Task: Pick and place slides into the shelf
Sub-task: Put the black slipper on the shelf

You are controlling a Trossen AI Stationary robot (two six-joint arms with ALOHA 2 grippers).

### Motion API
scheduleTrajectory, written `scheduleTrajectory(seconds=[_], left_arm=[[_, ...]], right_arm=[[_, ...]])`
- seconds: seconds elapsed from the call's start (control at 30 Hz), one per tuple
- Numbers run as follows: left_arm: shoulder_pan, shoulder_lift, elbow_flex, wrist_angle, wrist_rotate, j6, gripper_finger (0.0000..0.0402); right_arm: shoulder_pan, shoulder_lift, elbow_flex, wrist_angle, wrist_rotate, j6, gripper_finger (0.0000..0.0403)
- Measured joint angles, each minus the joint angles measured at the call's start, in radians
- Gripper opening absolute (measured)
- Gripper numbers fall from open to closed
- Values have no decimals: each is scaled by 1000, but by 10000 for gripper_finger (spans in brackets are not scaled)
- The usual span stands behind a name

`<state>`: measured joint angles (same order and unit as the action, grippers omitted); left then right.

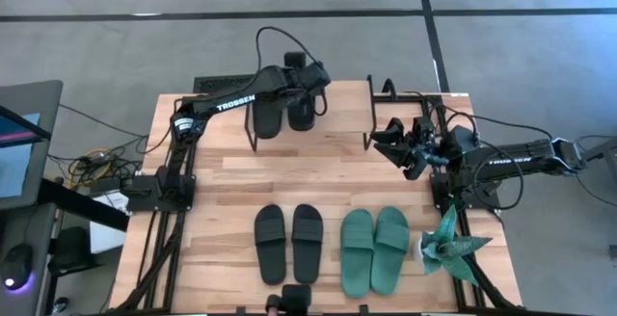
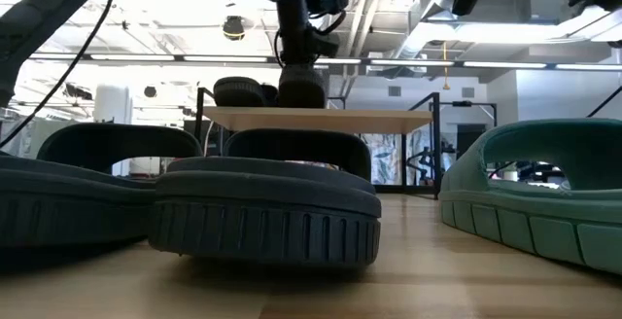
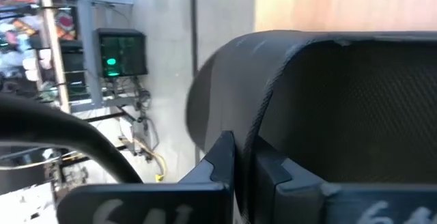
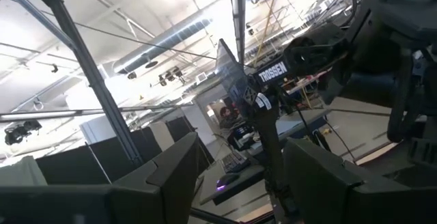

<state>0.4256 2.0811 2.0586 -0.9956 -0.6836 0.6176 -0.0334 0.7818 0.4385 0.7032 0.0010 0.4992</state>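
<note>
— Nearest us on the worktop, two black slides and two teal slides lie lengthwise, front to back.
— Light, bendy rubber; pinch the strap.
— Right hand waits spread. On the shelf, left hand clamps a black slide.

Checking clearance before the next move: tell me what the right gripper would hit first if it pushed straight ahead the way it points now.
Probably nothing nearby. The right gripper, open, points across the table roughly toward the left arm, with the shelf between, but lower down; the gripper is held high.
</note>
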Motion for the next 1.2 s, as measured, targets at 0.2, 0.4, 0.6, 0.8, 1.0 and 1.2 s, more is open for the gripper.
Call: scheduleTrajectory(seconds=[0.2, 0.4, 0.6, 0.8, 1.0, 1.2], left_arm=[[8, -3, 1, -57, 42, -46, 11], [1, -4, 1, -94, 43, -40, 15], [-11, -4, 1, -103, 38, -38, 16], [-27, -3, -1, -133, -26, -36, 17], [-39, -3, -1, -170, -33, -37, 17], [-50, -3, -1, -170, -28, -37, 18]], right_arm=[[0, 0, 0, 0, 0, 0, 201], [0, 0, 0, 0, 0, 0, 201], [0, 0, 0, 0, 0, 6, 201], [0, 0, 0, 0, 0, 9, 201], [0, 0, 0, 0, 0, 9, 201], [0, 0, 0, 0, 0, 9, 201]])
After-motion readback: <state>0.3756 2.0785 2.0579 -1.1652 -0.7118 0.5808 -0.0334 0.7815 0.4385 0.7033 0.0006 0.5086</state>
